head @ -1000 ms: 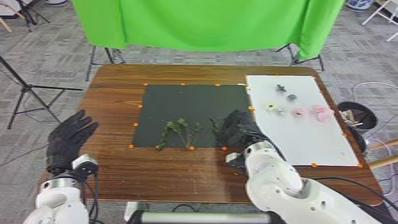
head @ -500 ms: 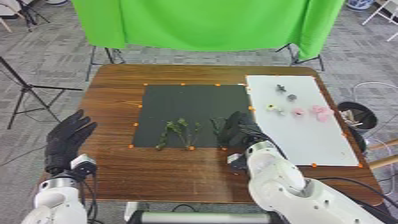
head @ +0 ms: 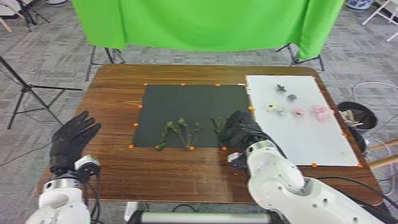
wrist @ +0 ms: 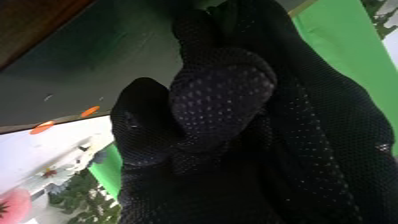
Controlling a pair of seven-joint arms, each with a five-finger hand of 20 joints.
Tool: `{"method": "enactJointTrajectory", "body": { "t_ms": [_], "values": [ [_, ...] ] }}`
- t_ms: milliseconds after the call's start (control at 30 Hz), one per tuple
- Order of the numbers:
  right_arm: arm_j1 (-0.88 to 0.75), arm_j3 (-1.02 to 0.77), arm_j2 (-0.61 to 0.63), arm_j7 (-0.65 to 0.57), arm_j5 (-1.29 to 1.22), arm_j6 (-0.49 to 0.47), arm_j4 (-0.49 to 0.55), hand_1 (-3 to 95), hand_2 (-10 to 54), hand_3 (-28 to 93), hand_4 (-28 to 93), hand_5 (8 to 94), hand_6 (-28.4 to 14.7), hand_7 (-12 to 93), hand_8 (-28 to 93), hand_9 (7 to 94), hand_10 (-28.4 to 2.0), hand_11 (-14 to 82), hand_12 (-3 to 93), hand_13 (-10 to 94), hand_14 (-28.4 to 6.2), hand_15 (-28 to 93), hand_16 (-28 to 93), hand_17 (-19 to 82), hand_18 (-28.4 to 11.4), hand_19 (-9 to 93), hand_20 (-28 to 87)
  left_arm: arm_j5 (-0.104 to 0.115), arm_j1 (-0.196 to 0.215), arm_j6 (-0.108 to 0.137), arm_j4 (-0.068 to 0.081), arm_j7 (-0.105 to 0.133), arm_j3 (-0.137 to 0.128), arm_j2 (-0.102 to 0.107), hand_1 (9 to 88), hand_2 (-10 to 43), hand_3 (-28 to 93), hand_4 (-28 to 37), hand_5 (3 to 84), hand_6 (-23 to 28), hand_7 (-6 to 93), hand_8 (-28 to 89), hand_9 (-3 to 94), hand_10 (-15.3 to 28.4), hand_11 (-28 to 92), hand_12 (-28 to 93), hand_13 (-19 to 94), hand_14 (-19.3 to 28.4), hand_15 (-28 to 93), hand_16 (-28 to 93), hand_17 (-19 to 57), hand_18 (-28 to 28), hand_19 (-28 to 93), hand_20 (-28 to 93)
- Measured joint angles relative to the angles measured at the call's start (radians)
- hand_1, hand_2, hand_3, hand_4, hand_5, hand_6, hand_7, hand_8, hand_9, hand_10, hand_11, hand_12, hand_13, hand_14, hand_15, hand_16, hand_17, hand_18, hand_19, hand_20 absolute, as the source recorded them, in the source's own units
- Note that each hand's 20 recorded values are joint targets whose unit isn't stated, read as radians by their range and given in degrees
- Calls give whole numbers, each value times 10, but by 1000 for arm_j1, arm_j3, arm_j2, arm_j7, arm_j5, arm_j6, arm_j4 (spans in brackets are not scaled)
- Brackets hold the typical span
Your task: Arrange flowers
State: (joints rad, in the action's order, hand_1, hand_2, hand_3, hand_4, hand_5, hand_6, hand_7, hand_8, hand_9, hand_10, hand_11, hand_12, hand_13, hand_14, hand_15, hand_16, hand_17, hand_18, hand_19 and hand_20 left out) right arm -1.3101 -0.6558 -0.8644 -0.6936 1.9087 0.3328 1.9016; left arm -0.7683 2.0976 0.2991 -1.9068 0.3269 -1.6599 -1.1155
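- So we've got the brown table [head: 169,175] as the biggest thing, with a green cloth [head: 209,25] hanging past its far edge.
- Next up is our white sheet [head: 306,137] on the right side of the tabletop.
- Left of that, we have the dark mat [head: 182,107].
- Our left hand [head: 69,142] is by the table's left edge, fingers spread and straight, nothing in it.
- Our right hand [head: 236,131] is at the mat's near right corner, right up against a green sprig. Honestly, we can't tell if it's pinching that sprig or just next to it.
- We've also got a black bin [head: 345,105] off the table's right side, with some stuff in it.
- The leafy stems [head: 182,134] are in a loose group near the mat's front edge, left of our right hand, and the green sprig [head: 215,123] is between them and that hand.
- On the white sheet, we see pink flowers [head: 322,113], pale flowers [head: 273,107] just left of them, and two small grayish flowers [head: 281,88] farther back.
- Tiniest are our orange dots [head: 192,148] along the mat and sheet edges.
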Motion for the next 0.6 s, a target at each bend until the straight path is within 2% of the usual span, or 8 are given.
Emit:
{"method": "enactJointTrajectory", "body": {
  "t_ms": [133,433,533,600],
  "values": [
    [0,-10,-3,-5,-13,-13,0,560,-95,582,-44,733,-10,164,87,861,-121,82,379,937,-14,491,318,703,-63,834,445,0,0,0,0,-2,0,1,394,54,691,-174,497,29,171,-87,478,130,234,115,456,163,267,-21,196,134,128,272],
    [3,-36,-1,-16,-38,-82,11,502,-95,638,-62,699,4,162,54,788,-141,149,309,927,-20,491,329,689,-72,844,445,0,0,0,0,-2,0,1,394,54,690,-173,496,28,171,-87,478,129,234,116,457,162,267,-20,195,135,127,272],
    [6,-41,5,-17,-45,-92,15,487,-95,654,-65,685,11,157,16,776,-142,165,289,925,-20,494,325,685,-75,849,443,0,-1,0,0,-2,1,1,395,55,689,-174,496,29,170,-87,478,130,234,115,457,162,267,-20,195,135,127,272],
    [6,-50,10,-17,-53,-101,22,476,-95,662,-68,658,15,153,-71,767,-145,177,272,923,-21,497,324,683,-75,852,440,0,-1,0,0,-1,0,1,395,55,689,-174,496,28,170,-87,478,130,234,115,458,163,267,-20,195,134,126,271]
  ]
}}
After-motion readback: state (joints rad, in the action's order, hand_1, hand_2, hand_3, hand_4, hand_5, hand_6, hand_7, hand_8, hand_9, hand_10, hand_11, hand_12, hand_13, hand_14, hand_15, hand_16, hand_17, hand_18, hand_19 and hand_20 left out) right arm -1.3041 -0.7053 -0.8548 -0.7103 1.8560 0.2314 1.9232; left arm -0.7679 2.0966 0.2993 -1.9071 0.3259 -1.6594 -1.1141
